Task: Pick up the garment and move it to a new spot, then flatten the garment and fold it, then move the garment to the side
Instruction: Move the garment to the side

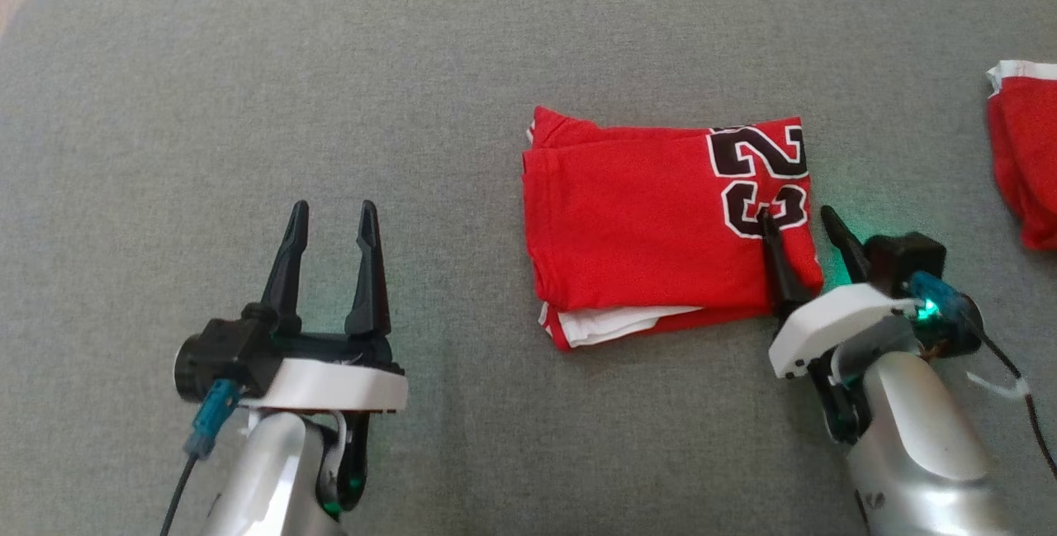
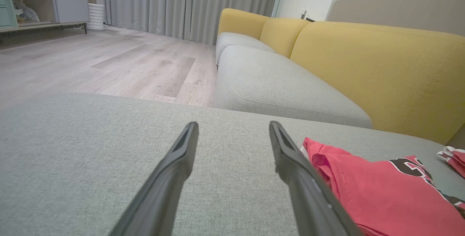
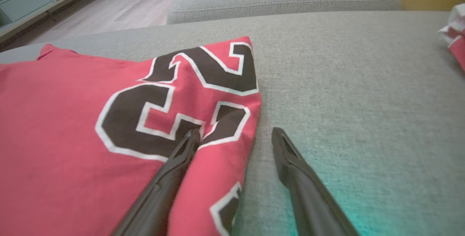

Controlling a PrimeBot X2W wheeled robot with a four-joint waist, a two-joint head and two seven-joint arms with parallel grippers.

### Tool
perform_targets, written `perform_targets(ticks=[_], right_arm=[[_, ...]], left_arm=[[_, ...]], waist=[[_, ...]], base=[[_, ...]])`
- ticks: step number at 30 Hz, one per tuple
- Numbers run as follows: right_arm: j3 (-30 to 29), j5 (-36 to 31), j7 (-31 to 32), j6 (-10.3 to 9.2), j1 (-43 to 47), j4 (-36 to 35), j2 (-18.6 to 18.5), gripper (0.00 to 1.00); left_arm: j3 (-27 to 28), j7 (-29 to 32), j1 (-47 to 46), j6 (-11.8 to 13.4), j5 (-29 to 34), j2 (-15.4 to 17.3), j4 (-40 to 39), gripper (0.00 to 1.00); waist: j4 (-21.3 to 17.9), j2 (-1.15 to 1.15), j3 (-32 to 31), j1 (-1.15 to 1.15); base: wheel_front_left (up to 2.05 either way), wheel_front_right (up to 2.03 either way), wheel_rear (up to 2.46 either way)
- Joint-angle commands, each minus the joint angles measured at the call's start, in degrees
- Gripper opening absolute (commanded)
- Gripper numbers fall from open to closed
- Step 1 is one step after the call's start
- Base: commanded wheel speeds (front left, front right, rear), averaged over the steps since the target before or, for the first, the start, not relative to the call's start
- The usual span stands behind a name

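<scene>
The garment [image 1: 652, 222] is a red jersey with black, white-edged numbers, folded into a rectangle on the grey cushion; a white layer peeks out at its near edge. It also lies at the lower right of the left wrist view [image 2: 381, 192] and across the left of the right wrist view [image 3: 72, 119]. My right gripper [image 1: 799, 222] [image 3: 236, 134] is open and straddles the garment's right edge: one finger over the numbers, the other over bare cushion. My left gripper [image 1: 333, 215] [image 2: 233, 128] is open and empty, well to the left of the garment.
A second red and white garment [image 1: 1024, 156] lies at the cushion's far right edge. The grey cushion [image 1: 330, 90] spreads wide around the jersey. Beyond it stand a yellow-backed sofa [image 2: 363, 58], wooden floor [image 2: 109, 61] and a low cabinet [image 2: 36, 7].
</scene>
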Motion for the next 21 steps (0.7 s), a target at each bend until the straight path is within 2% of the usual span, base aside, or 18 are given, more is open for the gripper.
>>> perform_targets(ticks=[1, 4, 5, 6, 13, 21], right_arm=[[2.35, -0.24, 0.61, -0.04, -1.59, -0.20, 0.22, 1.00], [4.19, -0.66, 2.15, -0.04, -2.28, 2.50, 0.22, 0.99], [4.84, -0.42, 2.58, -0.04, -2.52, 3.24, 0.21, 0.35], [5.46, -0.15, 2.83, -0.04, -2.73, 3.86, 0.14, 0.00], [7.71, 0.52, 1.51, -0.04, -4.09, 5.42, -2.41, 0.00], [8.95, -1.88, 1.57, -0.04, -6.33, 0.91, -9.73, 0.00]], left_arm=[[1.33, -0.29, -1.97, 0.33, -0.20, 0.22, -1.56, 1.00], [1.44, -0.29, -1.97, 0.31, -0.07, 0.22, -1.34, 1.00], [1.48, -0.29, -1.96, 0.32, -0.02, 0.22, -1.25, 1.00], [1.53, -0.29, -1.94, 0.33, 0.06, 0.22, -1.15, 1.00], [2.17, -0.29, -1.48, 0.08, 0.56, 0.22, -0.88, 1.00], [2.44, -0.29, -0.97, -0.04, 0.66, 0.22, -1.34, 1.00]], waist=[[0.06, 0.00, -0.05, -0.01], [0.02, 0.00, -0.30, -0.01], [-0.04, 0.00, -0.44, -0.01], [-0.14, 0.00, -0.65, -0.01], [-1.84, 0.00, -2.73, -0.01], [-4.78, 0.00, -4.43, -0.01]], base=[[0.00, 0.00, 0.00], [0.00, 0.00, 0.00], [0.00, 0.00, 0.00], [0.00, 0.00, 0.00], [0.00, 0.00, 0.00], [0.00, 0.00, 0.00]])
